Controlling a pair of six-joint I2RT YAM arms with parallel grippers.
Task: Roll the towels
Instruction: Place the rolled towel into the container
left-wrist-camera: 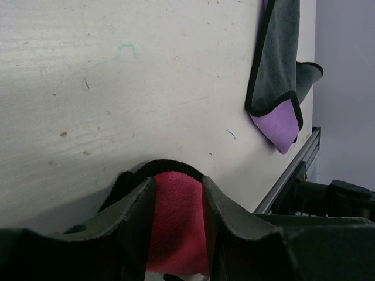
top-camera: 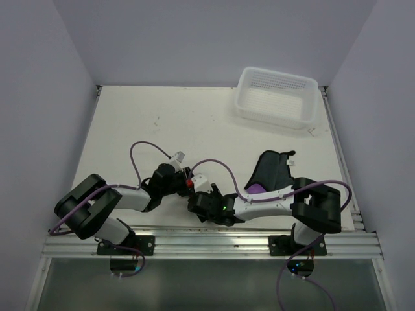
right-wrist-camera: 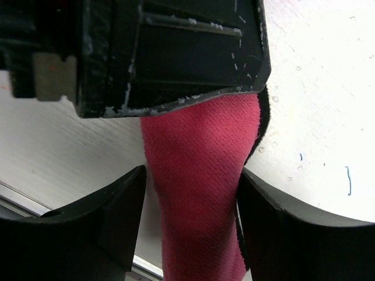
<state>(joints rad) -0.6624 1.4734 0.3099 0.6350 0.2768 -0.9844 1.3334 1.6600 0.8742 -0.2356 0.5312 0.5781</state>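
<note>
Left wrist view shows my left end effector [left-wrist-camera: 176, 202] clamping the red towel [left-wrist-camera: 174, 222] steady, right end effector [right-wrist-camera: 190, 193] parted around it at 3 o'clock.

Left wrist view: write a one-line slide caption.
Left gripper shut on the pink-red towel; purple towel lies beyond.

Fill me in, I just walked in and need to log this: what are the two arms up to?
Both arms meet at the near edge of the table over the pink-red towel. The left gripper is clamped on it. The right gripper straddles the same towel with its jaws apart, a gap showing on one side. The purple towel, black side up, lies untouched to the right. The white basket sits at the far right corner.
</note>
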